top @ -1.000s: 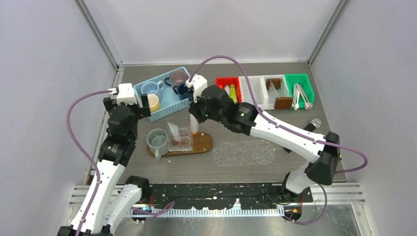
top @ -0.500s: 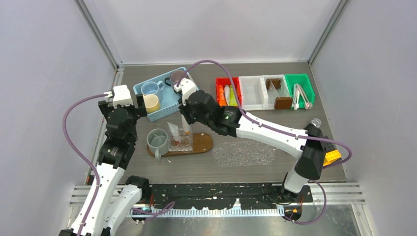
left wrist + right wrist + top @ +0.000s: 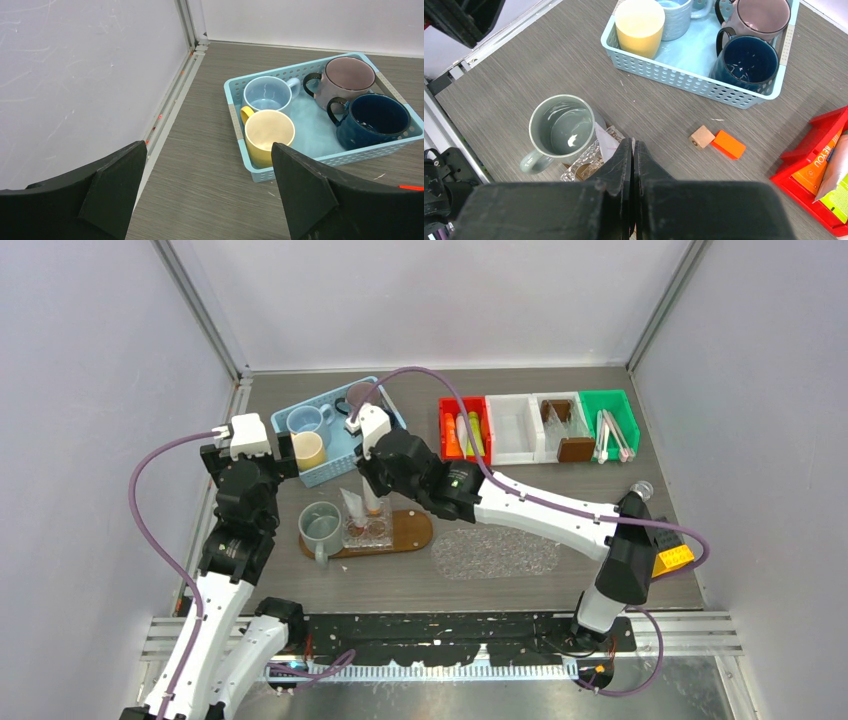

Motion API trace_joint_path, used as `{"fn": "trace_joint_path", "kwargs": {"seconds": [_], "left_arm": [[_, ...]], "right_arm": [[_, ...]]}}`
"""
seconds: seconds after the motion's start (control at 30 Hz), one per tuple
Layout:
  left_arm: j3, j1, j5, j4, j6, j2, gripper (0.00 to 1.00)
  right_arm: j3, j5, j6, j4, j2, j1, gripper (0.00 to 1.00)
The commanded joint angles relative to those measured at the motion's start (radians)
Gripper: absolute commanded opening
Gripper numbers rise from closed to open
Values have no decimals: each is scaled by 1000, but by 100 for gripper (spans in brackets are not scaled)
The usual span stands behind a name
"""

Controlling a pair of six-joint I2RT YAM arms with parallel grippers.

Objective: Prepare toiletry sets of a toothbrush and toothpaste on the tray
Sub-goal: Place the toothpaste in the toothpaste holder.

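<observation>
Top view: the right gripper (image 3: 373, 492) hangs clenched over the far edge of the wooden tray (image 3: 412, 532). A pale, orange-ended piece shows just beneath it; whether the fingers pinch it cannot be told. The step looks like adding a piece to the set beside the grey-green mug (image 3: 320, 523). It would go best as a slow, straight descent, letting go only once the piece rests on the tray. The white toothpaste tube (image 3: 352, 505) stands upright just at the claw's 9 o'clock and could be tipped by any sideways drift; the mug sits beyond it, toward 8 o'clock. The left gripper (image 3: 258, 452) is released, with the blue basket (image 3: 335, 472) near its 2 o'clock.

Left wrist view: the left gripper (image 3: 210, 190) is spread wide with nothing between its fingers; the blue basket (image 3: 235, 112) lies ahead at 1 o'clock, apart from it. The cream-yellow mug (image 3: 269, 131) is the nearest of the four inside.

Right wrist view: the right gripper (image 3: 632, 145) has its fingers pressed together, and a thin pale sliver shows between them. The toothpaste tube (image 3: 606, 142) lies just beside the tips at 9 o'clock, too close to tell whether it touches; the grey-green mug (image 3: 560, 129) is farther out at 10 o'clock.
</observation>
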Motion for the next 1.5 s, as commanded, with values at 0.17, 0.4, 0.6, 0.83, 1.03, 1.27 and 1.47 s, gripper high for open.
{"fn": "trace_joint_path", "kwargs": {"seconds": [0.17,0.4,0.6,0.83,1.03,1.27,1.47], "left_arm": [[-2,4,1,63,6,-9,100],[-4,4,2,65,6,-7,100],[-5,4,6,66,8,-4,100],[-6,5,10,67,10,-3,100],[-8,4,13,69,11,-1,100],[-8,4,15,69,12,0,100],[-11,4,16,72,19,0,100]], "right_arm": [[52,40,-37,45,-18,37,1],[33,76,-51,63,-12,40,1],[16,79,-53,83,1,40,1],[7,74,-42,85,18,41,1],[-5,82,-41,87,15,41,1],[-37,105,-47,121,24,42,1],[-48,108,-42,143,36,42,2]]}}
